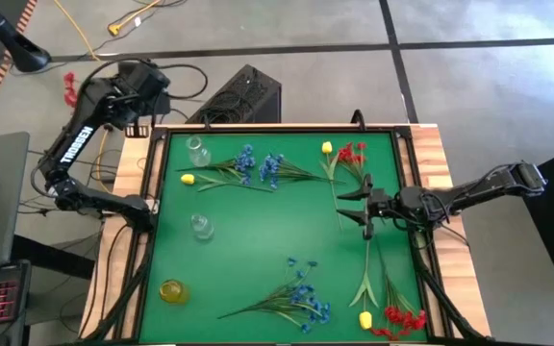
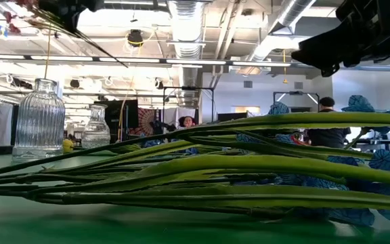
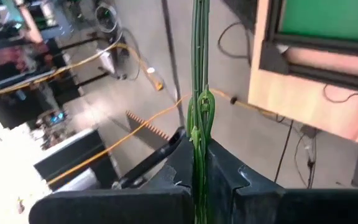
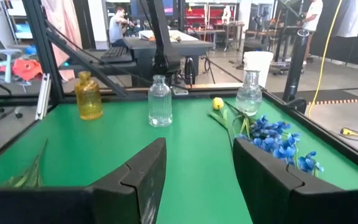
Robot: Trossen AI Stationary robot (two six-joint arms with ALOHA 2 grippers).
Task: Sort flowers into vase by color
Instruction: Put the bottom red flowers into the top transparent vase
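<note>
Left gripper (image 3: 199, 180), jaws clamped on a red flower stem (image 3: 199, 74) beyond the counter (image 1: 287, 231) edge, risks dropping it; right gripper (image 4: 197, 171) jaws apart.

The left arm is folded back beyond the far left corner of the counter, its hand (image 3: 199, 180) off the counter with fingers clamped together. The right arm reaches in from the right edge, its hand (image 1: 356, 206) level over the counter, fingers apart.
</note>
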